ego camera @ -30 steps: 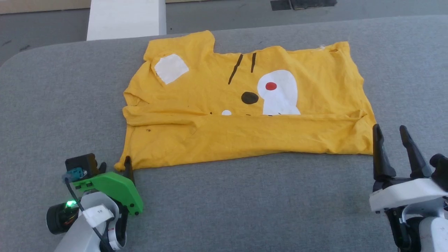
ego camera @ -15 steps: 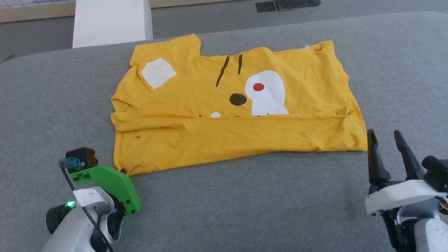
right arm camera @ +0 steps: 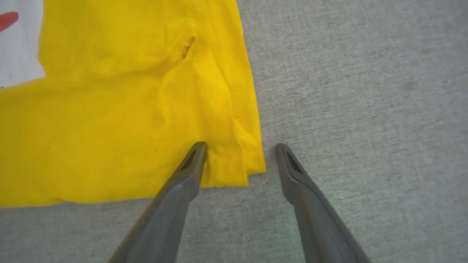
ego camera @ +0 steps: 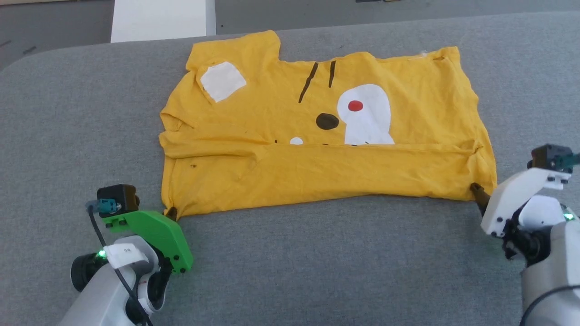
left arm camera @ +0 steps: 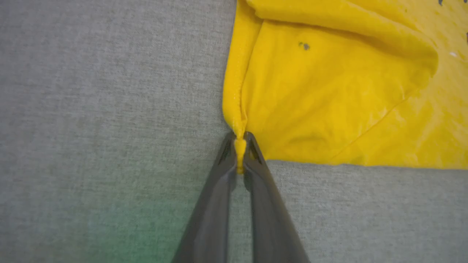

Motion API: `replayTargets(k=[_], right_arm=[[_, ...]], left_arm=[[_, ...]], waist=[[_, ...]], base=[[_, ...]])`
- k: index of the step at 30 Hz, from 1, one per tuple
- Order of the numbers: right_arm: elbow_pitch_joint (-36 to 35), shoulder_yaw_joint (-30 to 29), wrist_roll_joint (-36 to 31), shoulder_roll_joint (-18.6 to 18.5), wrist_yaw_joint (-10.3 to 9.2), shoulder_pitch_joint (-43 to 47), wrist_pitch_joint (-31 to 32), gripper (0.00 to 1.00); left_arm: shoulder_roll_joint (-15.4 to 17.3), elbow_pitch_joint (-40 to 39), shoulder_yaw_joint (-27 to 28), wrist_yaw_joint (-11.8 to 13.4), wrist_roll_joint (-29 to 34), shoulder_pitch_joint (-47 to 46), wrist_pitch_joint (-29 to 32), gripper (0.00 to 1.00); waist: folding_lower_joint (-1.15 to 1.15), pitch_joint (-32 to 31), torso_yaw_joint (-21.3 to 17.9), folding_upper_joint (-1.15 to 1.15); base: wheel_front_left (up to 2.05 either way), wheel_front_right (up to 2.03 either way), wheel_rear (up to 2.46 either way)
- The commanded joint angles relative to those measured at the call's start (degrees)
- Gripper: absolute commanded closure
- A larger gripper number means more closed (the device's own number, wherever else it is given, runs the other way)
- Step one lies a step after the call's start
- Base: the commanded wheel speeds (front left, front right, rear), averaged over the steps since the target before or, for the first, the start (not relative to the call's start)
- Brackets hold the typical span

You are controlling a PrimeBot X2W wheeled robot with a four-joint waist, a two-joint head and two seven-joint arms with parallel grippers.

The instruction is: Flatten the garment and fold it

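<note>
The yellow garment (ego camera: 317, 172) lies spread on the grey table, cartoon face up, with its near strip folded over the print. My left gripper (ego camera: 171, 212) is at the near left corner. In the left wrist view the left gripper (left arm camera: 239, 146) is shut on a pinch of that corner's hem, part of the garment (left arm camera: 329, 91). My right gripper (ego camera: 476, 188) reaches the near right corner. In the right wrist view the right gripper (right arm camera: 240, 147) stands open, one finger on the garment (right arm camera: 109, 128), the other on bare table, the corner between them.
The grey padded table (ego camera: 317, 271) has wide bare room in front of and beside the shirt. Its far edge curves away at the back left, where a white block (ego camera: 158, 20) stands on the dark floor beyond.
The left gripper has shut on the near left corner. The right arm has rolled over and brought its fingers down around the near right corner. The head camera has shifted.
</note>
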Motion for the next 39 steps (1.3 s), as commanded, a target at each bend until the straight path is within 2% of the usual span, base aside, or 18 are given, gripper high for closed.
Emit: replayTargets(k=[1,2,3,4,6,8,11,15,21,27,33,39], right_arm=[[1.05,-0.18,-0.60,0.25,-0.08,-0.75,4.01,0.01],[1.12,-0.26,-0.76,0.25,-0.08,-1.08,6.46,0.61],[0.77,-0.51,-1.24,0.26,-0.08,-1.33,8.92,0.76],[0.23,-0.77,-1.75,0.26,-0.08,-1.44,10.42,1.00],[-1.30,-1.35,-1.97,0.26,-0.08,-1.31,12.68,1.00],[-3.84,-1.74,-2.24,0.26,-0.08,-0.83,11.79,1.00],[-8.11,-1.08,-0.69,0.26,-0.08,0.89,6.14,1.00],[-12.59,-0.89,2.26,0.26,-0.08,5.64,0.41,1.00],[-18.75,-2.77,5.21,0.27,-0.08,14.78,-0.94,1.00],[-21.36,-4.97,8.40,0.27,-0.08,22.58,2.01,1.00],[-16.95,-4.48,10.33,0.27,-0.08,25.36,0.35,1.00],[-9.00,-2.84,10.19,0.27,-0.08,24.38,-3.91,1.00]], left_arm=[[-0.66,1.01,-1.00,-0.36,0.58,0.63,0.28,1.00],[-0.70,1.04,-1.08,-0.48,0.61,0.58,0.15,1.00],[-0.71,1.07,-1.19,-0.64,0.69,0.52,-0.04,1.00],[-0.74,1.09,-1.25,-0.76,0.76,0.47,-0.28,1.00],[-0.71,1.13,-1.27,-0.86,1.35,0.34,-1.56,1.00],[-0.39,1.27,-1.12,-0.45,2.72,0.20,-3.83,1.00],[-0.11,0.88,-0.54,0.65,4.82,0.77,-8.30,1.00],[0.70,-1.46,0.14,3.09,6.24,4.27,-11.22,1.00],[3.32,-9.02,-0.41,7.62,6.94,12.63,-8.48,1.00],[3.30,-14.31,-1.56,9.70,5.22,19.29,-5.69,1.00],[2.61,-12.54,-3.23,8.52,3.80,21.20,-4.34,1.00],[0.87,-7.01,-4.94,4.07,2.91,19.00,-5.72,1.00]], waist=[[0.00,0.30,0.50,0.00],[0.00,0.33,0.63,0.00],[0.00,0.34,0.76,0.00],[0.00,0.32,0.86,0.00],[0.00,0.05,1.08,0.00],[0.00,-0.54,1.25,0.00],[0.00,-2.13,1.28,0.00],[0.00,-4.60,1.19,0.00],[0.00,-7.14,1.41,0.00],[0.00,-7.87,1.68,0.00],[0.00,-7.18,1.80,0.00],[0.00,-6.35,2.02,0.00]], base=[[0.00,0.00,0.00],[0.00,0.00,0.00],[0.00,0.00,0.00],[0.00,0.00,0.00],[0.00,0.00,0.00],[0.00,0.00,0.00],[0.00,0.00,0.00],[0.00,0.00,0.00],[0.00,0.00,0.00],[0.00,0.00,0.00],[0.00,0.00,0.00],[0.00,0.00,0.00]])
